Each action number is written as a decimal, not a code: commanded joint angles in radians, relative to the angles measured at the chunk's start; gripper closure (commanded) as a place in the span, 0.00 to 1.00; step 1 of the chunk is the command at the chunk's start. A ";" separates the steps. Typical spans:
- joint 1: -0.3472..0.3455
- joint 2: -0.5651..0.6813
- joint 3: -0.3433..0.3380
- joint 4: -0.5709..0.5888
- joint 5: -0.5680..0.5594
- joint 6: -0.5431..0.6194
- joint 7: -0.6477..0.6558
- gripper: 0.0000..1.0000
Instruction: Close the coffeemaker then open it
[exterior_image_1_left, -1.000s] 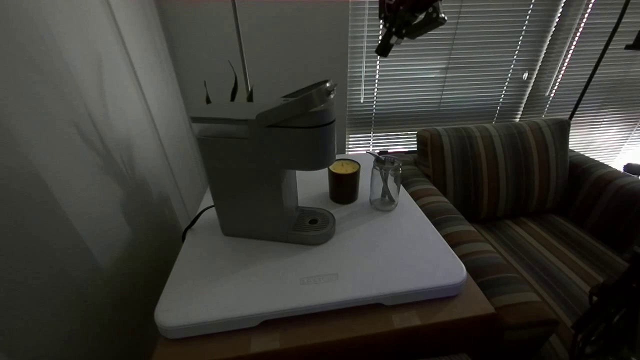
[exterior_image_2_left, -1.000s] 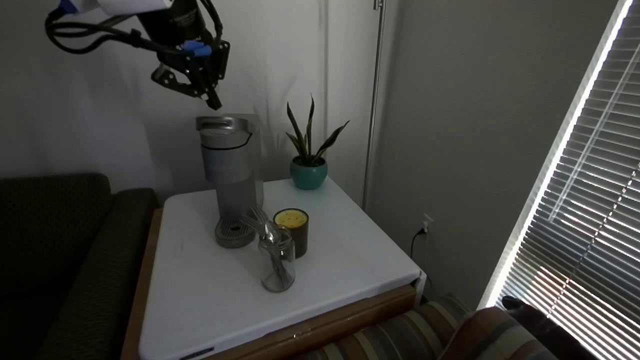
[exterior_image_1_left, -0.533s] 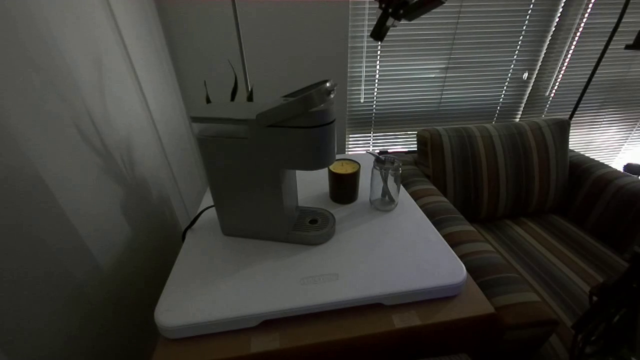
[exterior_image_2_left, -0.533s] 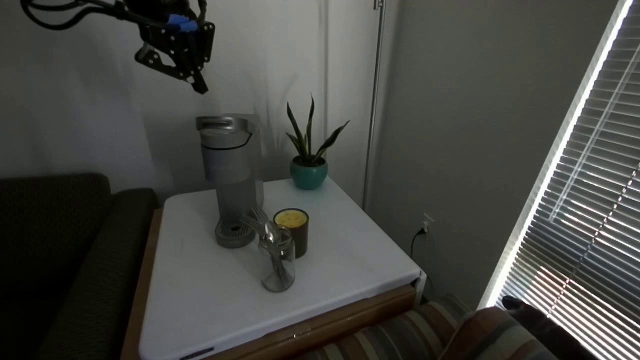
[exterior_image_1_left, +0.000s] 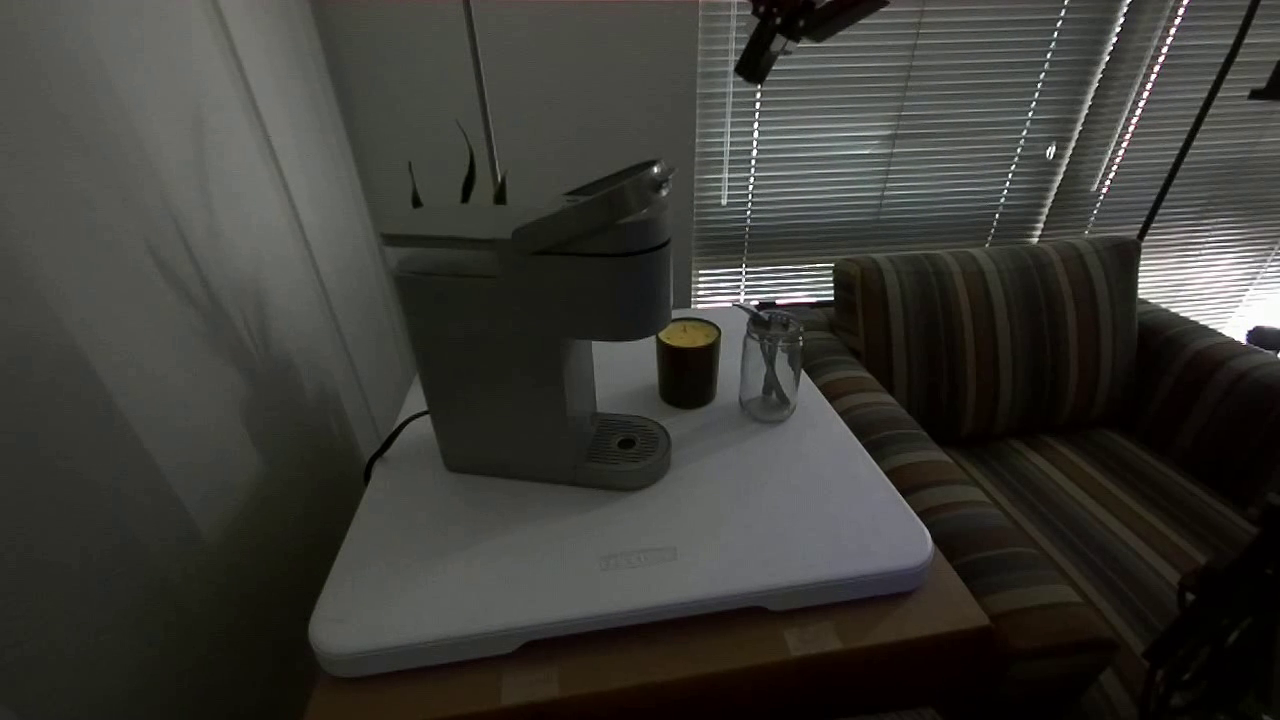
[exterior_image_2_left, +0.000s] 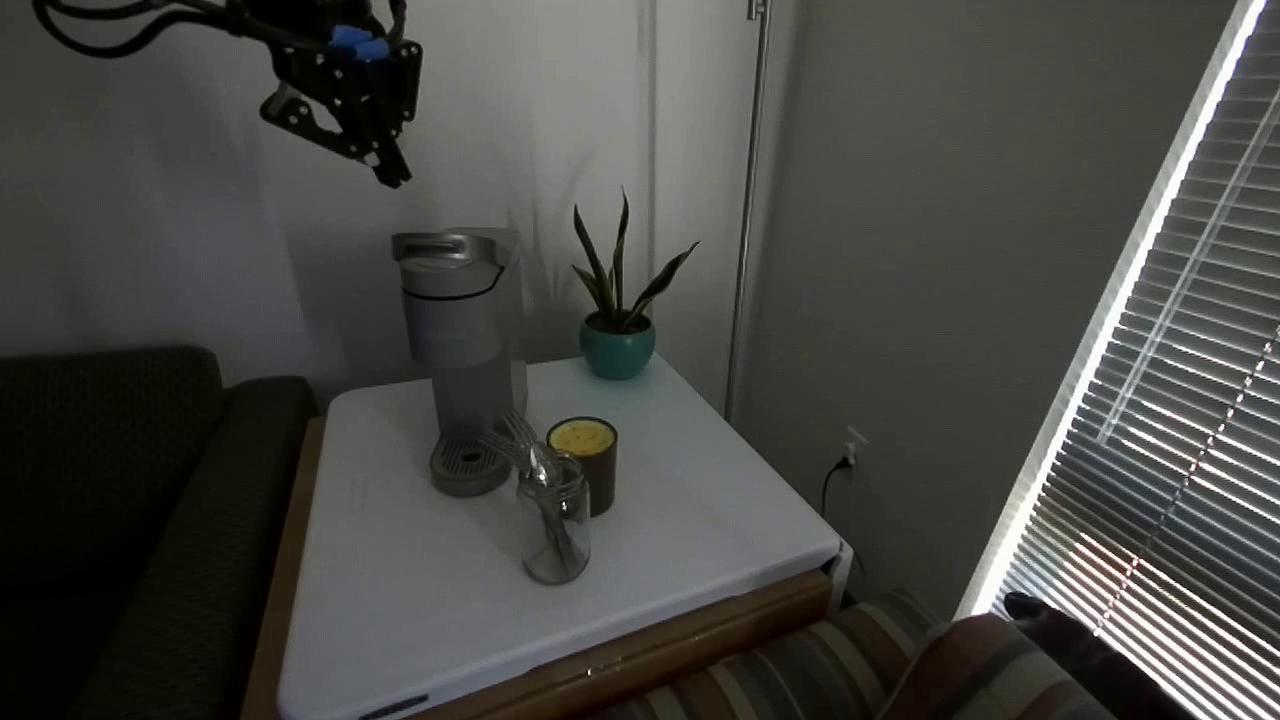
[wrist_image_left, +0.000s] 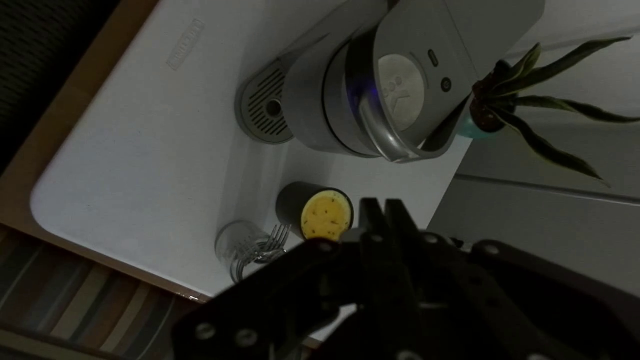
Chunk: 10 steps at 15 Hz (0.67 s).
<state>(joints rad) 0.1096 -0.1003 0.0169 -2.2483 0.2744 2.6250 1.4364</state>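
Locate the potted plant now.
In an exterior view, the potted plant stands near the far right corner of the white tabletop, to the right of the coffeemaker.

One white tabletop (exterior_image_1_left: 500, 570) lies under one coffeemaker (exterior_image_1_left: 525, 330), beside which stand one dark yellow-filled cup (exterior_image_1_left: 688, 372), one glass jar (exterior_image_1_left: 770, 368) holding at least two forks (wrist_image_left: 276, 241), and, toward the coffeemaker's back, one potted plant (exterior_image_2_left: 618, 348), while one gripper (wrist_image_left: 382, 205) hangs higher than the coffeemaker.

all views share the coffeemaker (exterior_image_1_left: 520, 340), wrist view from above.
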 joint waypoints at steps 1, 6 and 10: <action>-0.026 -0.002 0.020 0.018 -0.010 -0.038 -0.034 0.59; -0.026 0.001 0.024 0.029 -0.006 -0.036 -0.059 0.24; -0.025 0.003 0.026 0.033 -0.005 -0.041 -0.064 0.01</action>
<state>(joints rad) 0.1096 -0.1002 0.0253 -2.2328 0.2744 2.6218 1.3909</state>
